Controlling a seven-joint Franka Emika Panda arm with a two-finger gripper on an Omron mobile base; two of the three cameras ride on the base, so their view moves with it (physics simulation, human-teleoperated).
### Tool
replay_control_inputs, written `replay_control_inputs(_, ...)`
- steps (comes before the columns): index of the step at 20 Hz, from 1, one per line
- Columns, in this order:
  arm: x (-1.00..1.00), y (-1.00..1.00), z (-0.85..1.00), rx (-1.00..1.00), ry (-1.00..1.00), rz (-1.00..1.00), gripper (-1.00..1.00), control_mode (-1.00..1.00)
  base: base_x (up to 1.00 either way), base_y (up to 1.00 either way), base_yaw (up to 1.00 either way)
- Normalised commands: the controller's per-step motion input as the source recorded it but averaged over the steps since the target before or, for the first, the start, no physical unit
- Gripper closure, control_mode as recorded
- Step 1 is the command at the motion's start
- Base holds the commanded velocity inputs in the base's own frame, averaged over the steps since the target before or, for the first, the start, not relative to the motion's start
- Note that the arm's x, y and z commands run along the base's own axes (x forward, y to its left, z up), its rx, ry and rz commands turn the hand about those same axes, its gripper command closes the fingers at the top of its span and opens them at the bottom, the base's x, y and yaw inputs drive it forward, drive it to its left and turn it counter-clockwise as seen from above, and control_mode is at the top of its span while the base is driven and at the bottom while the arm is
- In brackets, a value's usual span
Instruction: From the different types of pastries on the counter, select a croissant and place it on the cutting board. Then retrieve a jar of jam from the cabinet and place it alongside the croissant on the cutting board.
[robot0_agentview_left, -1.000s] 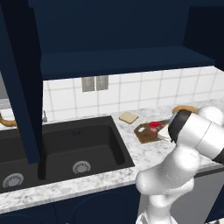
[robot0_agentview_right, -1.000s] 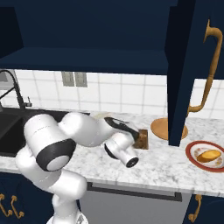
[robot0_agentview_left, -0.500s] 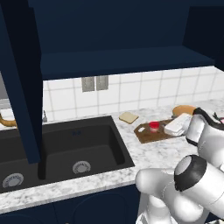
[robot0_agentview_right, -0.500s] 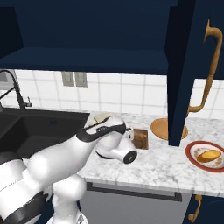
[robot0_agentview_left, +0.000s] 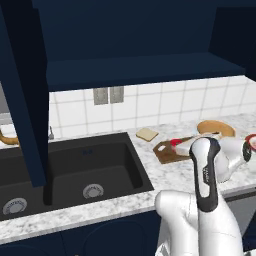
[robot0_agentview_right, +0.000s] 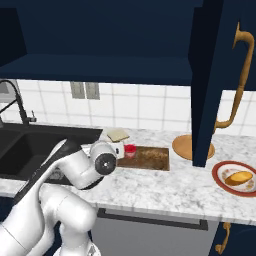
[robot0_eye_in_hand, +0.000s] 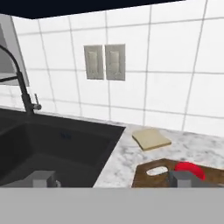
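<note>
On the cutting board (robot0_agentview_right: 150, 158), the jar of jam (robot0_agentview_right: 130, 150) was seen set down and released, the tool (robot0_eye_in_hand: 114, 179) having been spread wide and drawn back above the bench (robot0_agentview_right: 165, 186), suggesting placement was essentially done.

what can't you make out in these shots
- Croissant: not discernible on the dark brown wooden cutting board; the white arm covers the board's near part in the left base view.
- Red-lidded jam jar: body hidden behind the gripper in the hand view.
- Navy cabinet interior: dark.
</note>
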Motion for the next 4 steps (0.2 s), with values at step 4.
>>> replay_control_inputs(4, -0.78, 0.94, 0.25, -0.08, 0.42, -0.07, -1.0, -1.0, 0.0, 0.0, 0.0)
